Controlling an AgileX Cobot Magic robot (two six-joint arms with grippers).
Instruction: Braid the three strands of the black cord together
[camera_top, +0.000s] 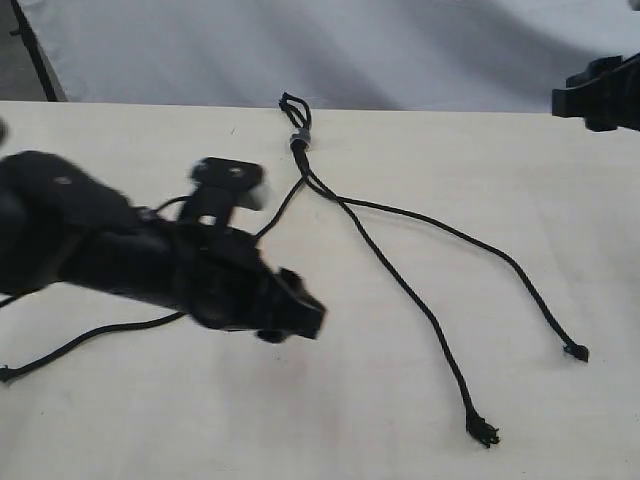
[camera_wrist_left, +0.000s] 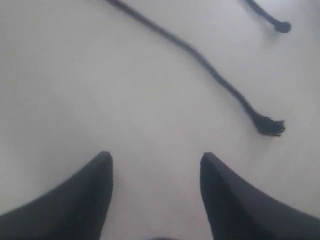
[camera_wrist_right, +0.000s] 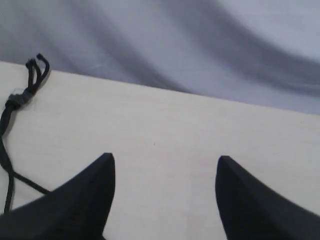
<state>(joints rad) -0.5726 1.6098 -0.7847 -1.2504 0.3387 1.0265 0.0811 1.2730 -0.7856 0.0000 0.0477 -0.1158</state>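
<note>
The black cord lies on the table, its small loop and grey band at the far edge. Three strands fan out from the band. The left strand runs under my left arm. A middle strand ends in a frayed tip, and the right strand ends in a knot. My left gripper hovers left of the middle strand, open and empty; that strand lies ahead of it. My right gripper is open and empty at the far right, away from the loop.
The pale wooden table carries the cord. A grey-white cloth backdrop hangs behind the table's far edge. My bulky left arm covers part of the table's left side.
</note>
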